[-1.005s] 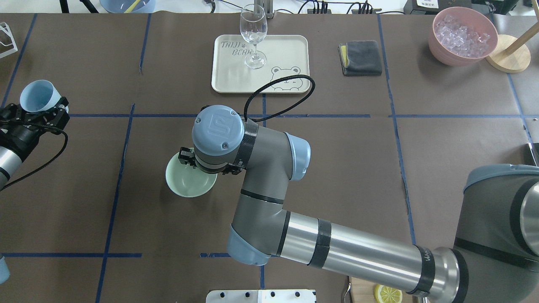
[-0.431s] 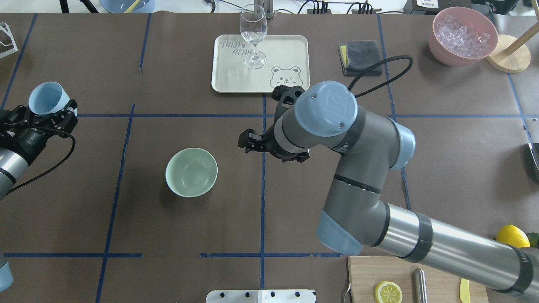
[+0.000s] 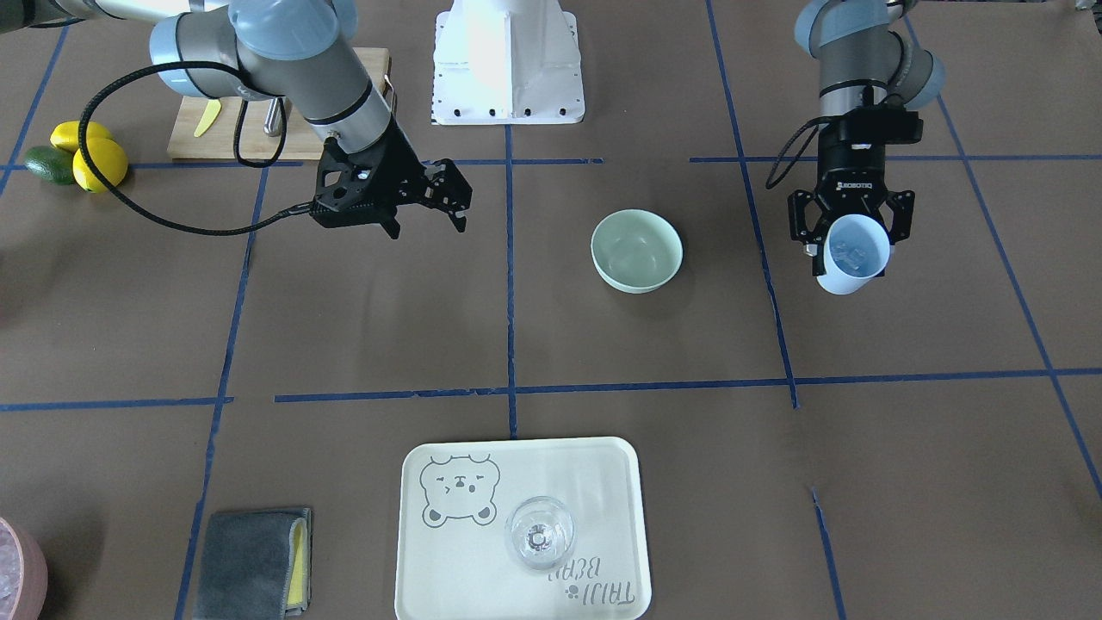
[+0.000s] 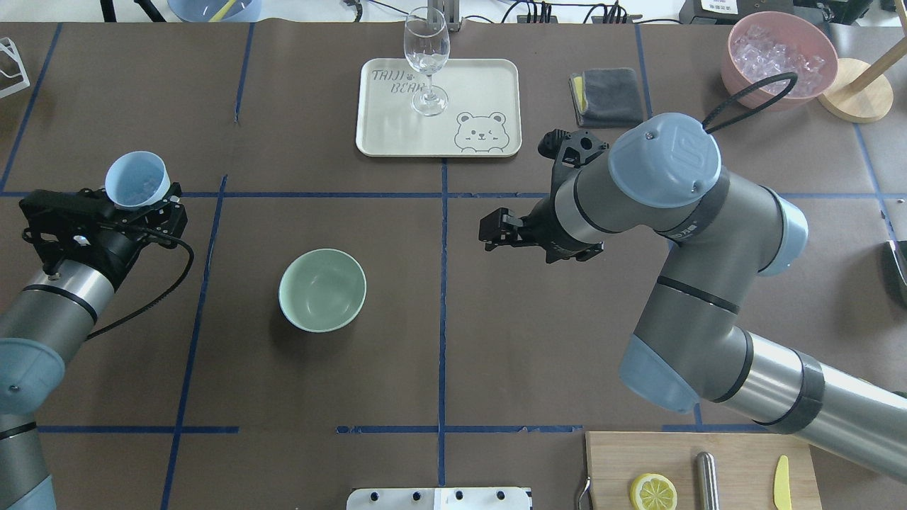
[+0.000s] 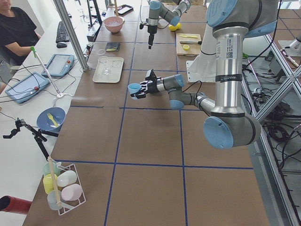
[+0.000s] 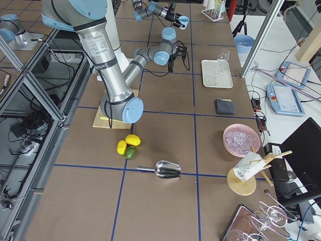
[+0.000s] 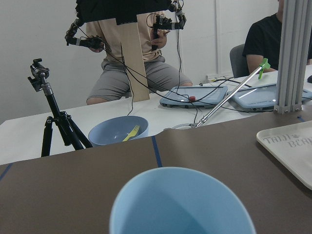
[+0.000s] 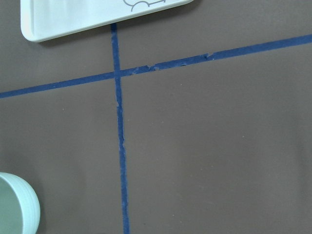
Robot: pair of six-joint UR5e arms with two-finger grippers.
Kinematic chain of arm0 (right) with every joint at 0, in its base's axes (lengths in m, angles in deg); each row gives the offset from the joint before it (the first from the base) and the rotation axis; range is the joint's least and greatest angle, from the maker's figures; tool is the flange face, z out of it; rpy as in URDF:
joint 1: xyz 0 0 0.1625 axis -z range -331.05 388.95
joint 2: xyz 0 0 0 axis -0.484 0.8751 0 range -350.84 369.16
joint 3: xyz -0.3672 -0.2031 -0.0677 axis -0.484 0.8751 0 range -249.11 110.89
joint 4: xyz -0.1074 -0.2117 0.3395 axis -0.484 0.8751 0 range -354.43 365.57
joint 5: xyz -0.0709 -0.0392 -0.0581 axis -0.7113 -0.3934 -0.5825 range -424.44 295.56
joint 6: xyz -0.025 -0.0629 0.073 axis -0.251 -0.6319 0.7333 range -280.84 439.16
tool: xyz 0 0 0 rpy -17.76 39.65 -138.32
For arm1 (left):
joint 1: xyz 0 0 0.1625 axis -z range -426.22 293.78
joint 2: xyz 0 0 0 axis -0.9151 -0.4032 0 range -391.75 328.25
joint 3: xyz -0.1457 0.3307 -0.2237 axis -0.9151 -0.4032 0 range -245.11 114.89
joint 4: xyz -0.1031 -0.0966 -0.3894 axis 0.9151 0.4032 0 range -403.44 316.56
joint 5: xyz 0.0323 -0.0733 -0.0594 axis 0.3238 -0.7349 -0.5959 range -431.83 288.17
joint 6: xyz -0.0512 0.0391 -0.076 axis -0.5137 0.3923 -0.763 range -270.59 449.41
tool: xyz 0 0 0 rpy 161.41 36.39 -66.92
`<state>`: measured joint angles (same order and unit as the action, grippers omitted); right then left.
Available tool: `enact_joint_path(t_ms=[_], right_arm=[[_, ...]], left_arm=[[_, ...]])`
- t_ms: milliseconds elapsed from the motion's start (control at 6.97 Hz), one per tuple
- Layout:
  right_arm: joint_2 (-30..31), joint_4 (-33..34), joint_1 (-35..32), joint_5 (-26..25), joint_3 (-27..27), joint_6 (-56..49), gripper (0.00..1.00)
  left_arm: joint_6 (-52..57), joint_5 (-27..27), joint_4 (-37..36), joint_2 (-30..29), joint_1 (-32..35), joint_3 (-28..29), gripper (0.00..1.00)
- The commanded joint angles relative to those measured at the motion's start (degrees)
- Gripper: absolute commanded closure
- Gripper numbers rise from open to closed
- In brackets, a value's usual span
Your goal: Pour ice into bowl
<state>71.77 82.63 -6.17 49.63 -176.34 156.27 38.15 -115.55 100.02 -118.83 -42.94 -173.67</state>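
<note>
The table (image 4: 319, 397) is covered in brown sheeting with blue tape lines. Its far edge shows in the overhead view.

The right arm (image 4: 666, 212) reaches in across the robot's right of the bowl (image 4: 322, 290). The right gripper (image 4: 489, 230) hangs well apart from the bowl on that side, jaws spread wide and holding nothing.

The left gripper (image 3: 851, 226) is well to the robot's left of the bowl, jaws closed around the light blue cup (image 4: 137, 179). The cup's mouth tips toward the far edge.

A cream tray (image 4: 397, 127) lies beyond the bowl, with a wine glass (image 4: 426, 57) upright on it.

A pink container (image 4: 737, 85), far to the bowl's right at the far edge, holds a heap of clear cubes (image 4: 772, 53). The right arm's cable crosses its rim.

The bowl sits on the table; its inside shows bare glaze.

The ice (image 3: 848, 255) shows only as faint glints inside the cup. The left wrist view cuts off the cup's bottom.
</note>
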Motion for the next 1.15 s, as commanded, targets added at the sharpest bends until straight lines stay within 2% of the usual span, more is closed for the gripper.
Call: enact_joint_path(t_ms=[0,287,431,574,718,1005], right_arm=[[1.9,-0.1,-0.9,0.9,-0.6,-2.1,0.0],[1.7,-0.1,-0.7,0.6,-0.4,-2.1,0.0],[1.6,-0.1,-0.6,0.6,-0.4,-2.0,0.0],[1.5,-0.1,-0.6,0.5,-0.3,-2.0,0.0],[1.4,-0.1,-0.5,0.6,-0.3,-2.1,0.0],[1.4,0.0,-0.5,0.7,0.1,-1.7,0.0]], left_arm=[[-0.1,9.1,-5.7,-1.3,-8.1,-3.4,1.0],[0.0,14.5,-13.2,-3.4,-12.4,-2.9,1.0],[0.1,17.4,-21.7,-6.6,-13.6,-2.7,1.0],[0.2,17.6,-30.8,-11.4,-13.8,-1.7,1.0],[4.3,20.2,-39.7,-15.2,-14.2,-0.5,1.0],[14.1,22.9,-41.9,-15.4,-14.5,0.5,1.0]])
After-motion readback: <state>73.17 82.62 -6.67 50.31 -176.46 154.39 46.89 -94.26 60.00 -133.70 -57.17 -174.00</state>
